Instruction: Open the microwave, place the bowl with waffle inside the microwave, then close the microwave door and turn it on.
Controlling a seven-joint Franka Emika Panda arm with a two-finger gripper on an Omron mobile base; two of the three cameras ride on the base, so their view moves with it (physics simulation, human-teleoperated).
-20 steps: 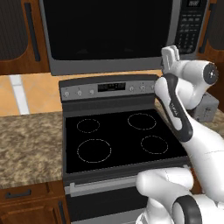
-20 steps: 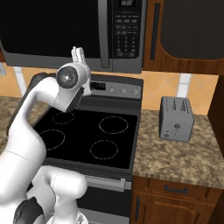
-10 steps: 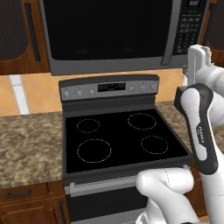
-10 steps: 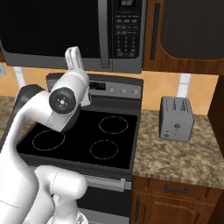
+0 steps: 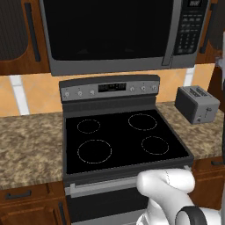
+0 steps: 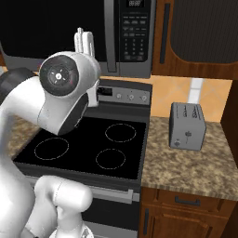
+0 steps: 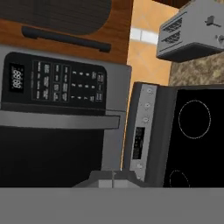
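Hanging shut above the stove [image 5: 123, 136], the microwave door [image 5: 110, 30] carries its bar handle [image 6: 109, 37] upright along the right edge, beside the keypad [image 6: 135, 30]; the pincer [image 6: 84, 42] rises just left of that handle, its opening impossible to tell

The arm has swung right, lifting the gripper [image 6: 84, 41] up before the microwave door [image 6: 56, 28].
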